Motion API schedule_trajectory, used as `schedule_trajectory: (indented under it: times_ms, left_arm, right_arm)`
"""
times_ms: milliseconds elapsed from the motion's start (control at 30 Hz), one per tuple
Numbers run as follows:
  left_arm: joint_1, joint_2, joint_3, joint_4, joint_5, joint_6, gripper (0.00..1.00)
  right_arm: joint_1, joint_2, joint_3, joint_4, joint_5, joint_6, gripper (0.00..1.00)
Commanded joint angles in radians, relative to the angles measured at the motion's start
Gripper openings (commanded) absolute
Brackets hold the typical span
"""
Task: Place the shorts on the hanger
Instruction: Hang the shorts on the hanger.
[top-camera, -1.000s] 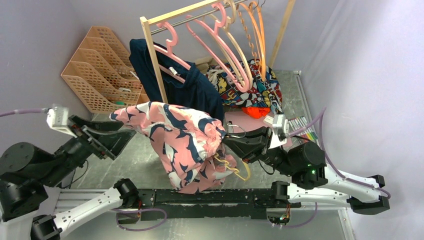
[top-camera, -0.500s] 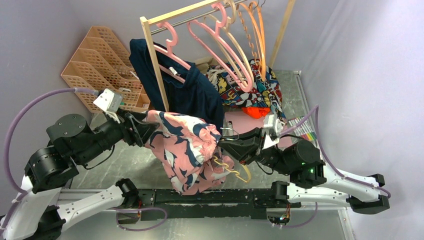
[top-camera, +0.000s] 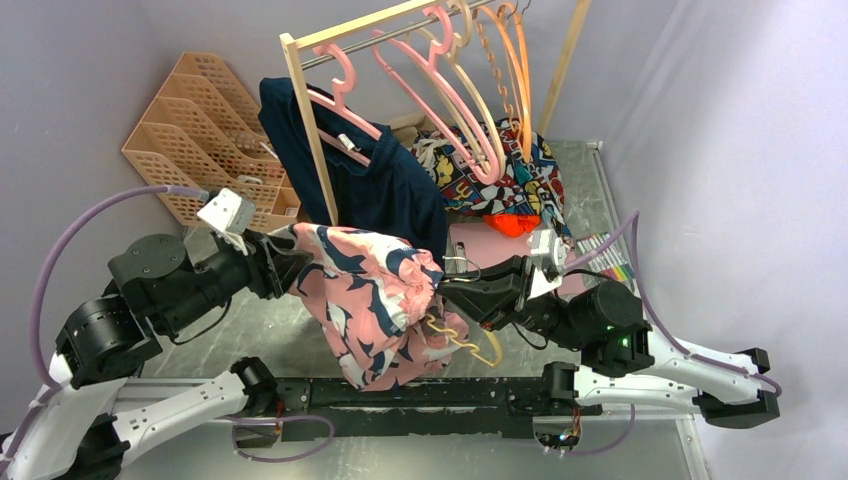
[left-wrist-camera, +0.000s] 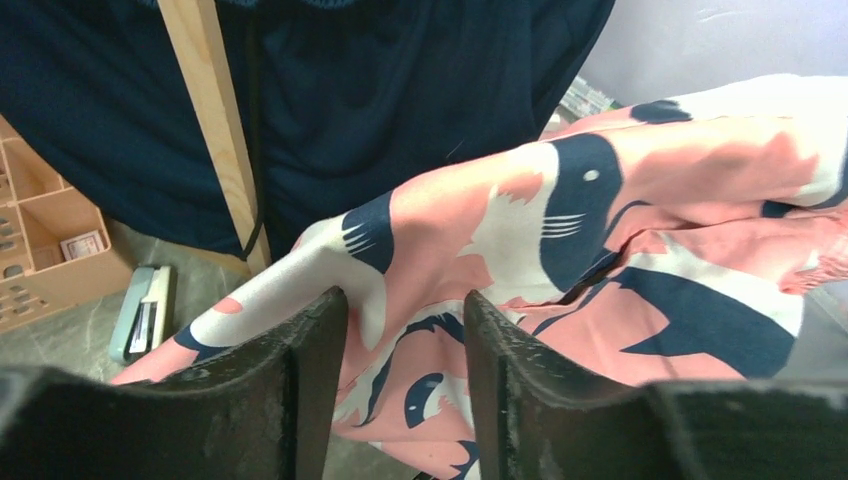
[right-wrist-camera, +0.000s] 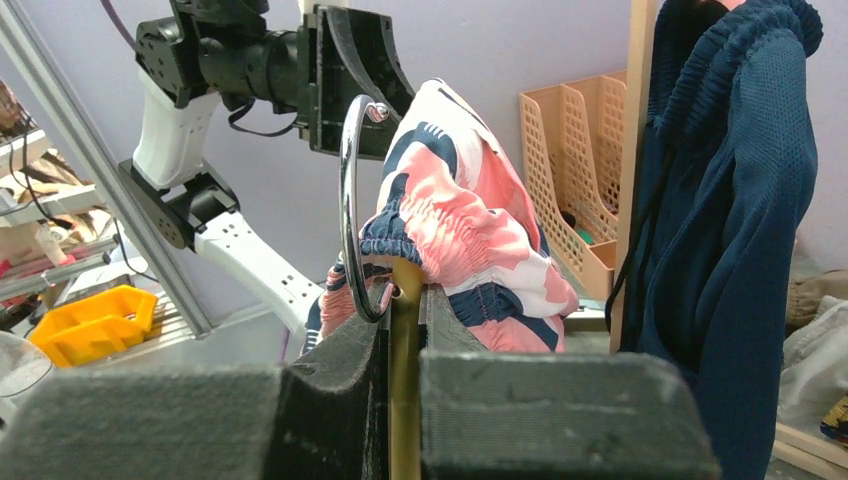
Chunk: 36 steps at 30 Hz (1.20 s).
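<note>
Right gripper (right-wrist-camera: 405, 300) clamps the hanger (right-wrist-camera: 346, 200); left gripper (left-wrist-camera: 400, 315) gapes around the shorts (left-wrist-camera: 620, 200), unpinched. Bunched, they may slide off.

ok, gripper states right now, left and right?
Left gripper: open, shorts right in front of its fingers.
Right gripper: closed on the hanger.

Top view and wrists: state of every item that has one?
shorts: bunched, draped over the hanger, off the table.
hanger: clamped at its neck, hook not on any rail.
right gripper: shut on the hanger.
left gripper: open, shorts fabric in the gap between its fingers.
navy garment: hanging on the rack.
</note>
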Motion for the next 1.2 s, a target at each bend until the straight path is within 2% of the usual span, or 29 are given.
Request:
schedule_trajectory:
  times_ms: [0,67,233,433,667,800,1000,1167]
  left_arm:
    - [0.003,0.013,-0.013,-0.033,-0.036,0.002,0.46]
    - [0.003,0.016,-0.010,-0.028,-0.040,0.003,0.37]
    - [0.003,0.015,0.011,-0.016,-0.039,0.003,0.08]
    - [0.003,0.007,0.050,-0.006,-0.030,-0.007,0.07]
    - [0.003,0.009,0.158,0.033,0.014,-0.016,0.07]
    - [0.003,0.047,0.219,0.045,0.051,-0.013,0.07]
    - [0.003,0.127,0.277,0.074,0.084,-0.005,0.07]
    - [0.003,0.181,0.306,0.059,0.044,-0.020,0.07]
  right_arm:
    - [-0.003,-0.011,0.009,0.101,-0.020,0.017,0.00]
    - [-0.002,-0.009,0.006,0.102,-0.022,0.020,0.00]
    - [-0.003,-0.012,0.006,0.098,-0.023,0.025,0.00]
    - [-0.003,-0.018,0.011,0.065,-0.007,0.019,0.00]
    - [-0.002,-0.009,0.063,-0.083,0.042,-0.020,0.00]
    - [-0.002,0.016,0.094,-0.139,0.018,-0.026,0.00]
    - [-0.002,0.052,0.109,-0.139,-0.058,-0.022,0.00]
    - [-0.002,0.046,0.088,-0.067,-0.114,-0.003,0.00]
